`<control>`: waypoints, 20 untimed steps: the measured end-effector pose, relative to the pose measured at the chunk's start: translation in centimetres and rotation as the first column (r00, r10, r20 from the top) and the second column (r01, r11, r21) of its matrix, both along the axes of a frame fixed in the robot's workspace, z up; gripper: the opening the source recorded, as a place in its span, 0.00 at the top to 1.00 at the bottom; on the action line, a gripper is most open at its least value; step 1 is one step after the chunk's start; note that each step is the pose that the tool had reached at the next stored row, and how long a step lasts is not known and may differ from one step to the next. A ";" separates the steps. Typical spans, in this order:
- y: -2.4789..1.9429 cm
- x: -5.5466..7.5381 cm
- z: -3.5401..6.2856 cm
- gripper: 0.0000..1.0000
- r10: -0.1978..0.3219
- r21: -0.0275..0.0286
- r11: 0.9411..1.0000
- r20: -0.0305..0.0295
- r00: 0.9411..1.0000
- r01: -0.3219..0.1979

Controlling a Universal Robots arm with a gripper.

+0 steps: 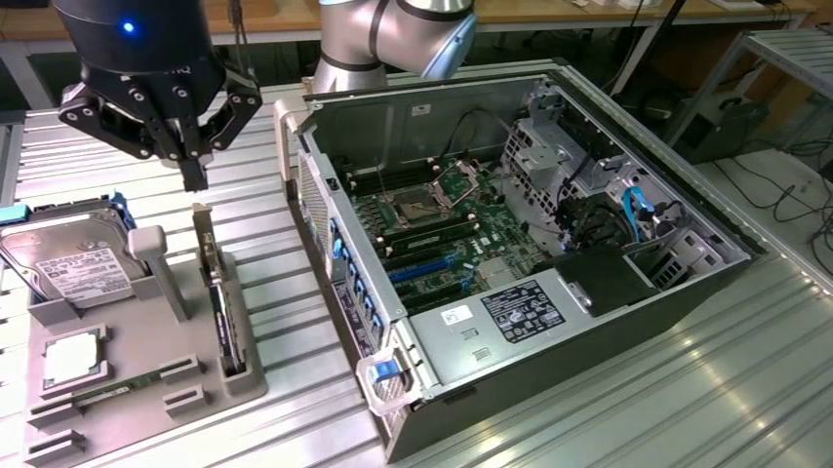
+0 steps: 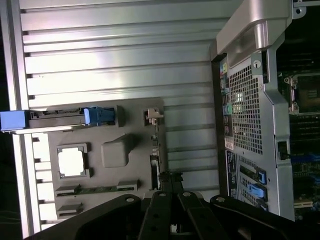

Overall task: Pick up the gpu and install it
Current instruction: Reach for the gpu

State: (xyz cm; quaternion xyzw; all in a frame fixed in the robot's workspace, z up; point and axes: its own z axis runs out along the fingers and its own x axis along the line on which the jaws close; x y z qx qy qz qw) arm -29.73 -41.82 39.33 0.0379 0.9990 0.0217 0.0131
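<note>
The gpu [image 1: 222, 310] stands on its edge in a slot of the grey holder tray [image 1: 182, 336], at the exterior view's left. Its silver end bracket [image 1: 205, 232] points up toward the far end. My black gripper [image 1: 195, 183] hangs just above that bracket end with its fingers pressed together, shut on nothing. In the wrist view the gpu [image 2: 155, 150] appears edge-on as a thin dark strip, just beyond my gripper [image 2: 170, 177]. The open computer case [image 1: 547, 322] lies on its side at the exterior view's right, its green motherboard [image 1: 436, 229] exposed.
A silver hard drive [image 1: 72, 263] with a white label leans in the tray, with a square processor [image 1: 72, 356] and a narrow memory stick [image 1: 111, 392] nearer the front. The case's rear panel [image 2: 250, 110] stands close beside the tray. Ribbed metal table [image 1: 729, 390] lies all around.
</note>
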 end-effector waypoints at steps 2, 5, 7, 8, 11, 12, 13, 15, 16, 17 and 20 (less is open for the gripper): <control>-0.05 -0.2 0.00 0.89 0.000 0.000 1.000 0.000 1.000 0.000; -0.19 -0.5 0.00 0.89 0.000 0.000 1.000 0.000 1.000 0.000; -0.39 -0.7 0.00 0.89 0.000 0.000 1.000 0.000 1.000 0.000; -0.54 -0.8 0.00 0.89 0.000 0.000 1.000 0.000 1.000 0.000; -1.09 -1.1 0.00 0.89 0.004 0.000 1.000 0.000 1.000 -0.004; -1.38 -1.2 0.00 0.89 0.008 0.000 1.000 0.000 1.000 -0.008; -1.59 -1.2 0.00 0.89 0.011 0.001 1.000 0.000 1.000 -0.011; -1.87 -1.4 0.00 0.89 0.016 0.001 1.000 0.000 1.000 -0.016; -1.97 -1.4 0.00 0.89 0.018 0.001 1.000 0.000 1.000 -0.018; -2.08 -1.5 0.00 0.89 0.021 0.000 1.000 0.000 1.000 -0.021; -2.23 -1.6 0.00 0.89 0.024 0.001 1.000 0.000 1.000 -0.024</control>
